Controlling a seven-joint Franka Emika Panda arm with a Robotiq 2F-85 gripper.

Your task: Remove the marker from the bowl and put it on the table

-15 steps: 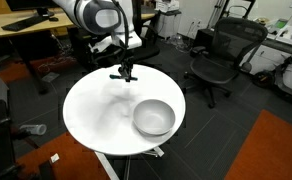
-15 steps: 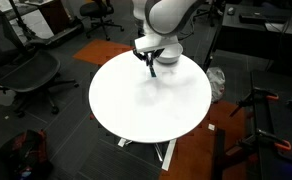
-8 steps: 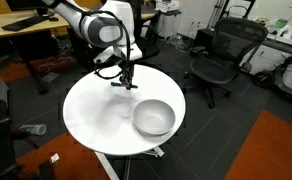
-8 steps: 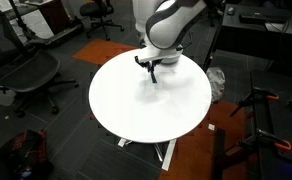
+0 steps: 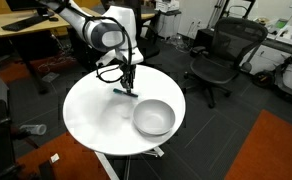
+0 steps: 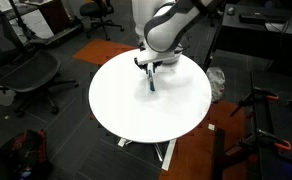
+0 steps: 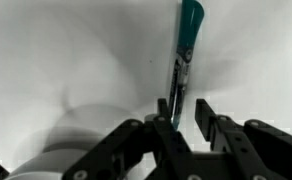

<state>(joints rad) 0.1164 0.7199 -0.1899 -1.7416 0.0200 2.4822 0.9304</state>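
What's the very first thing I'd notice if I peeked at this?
You'd spot the big white robot arm bending over the round white table, with its black gripper just above a little teal and dark marker. Next you'd see the white bowl on the same table, near the marker, with nothing in it.
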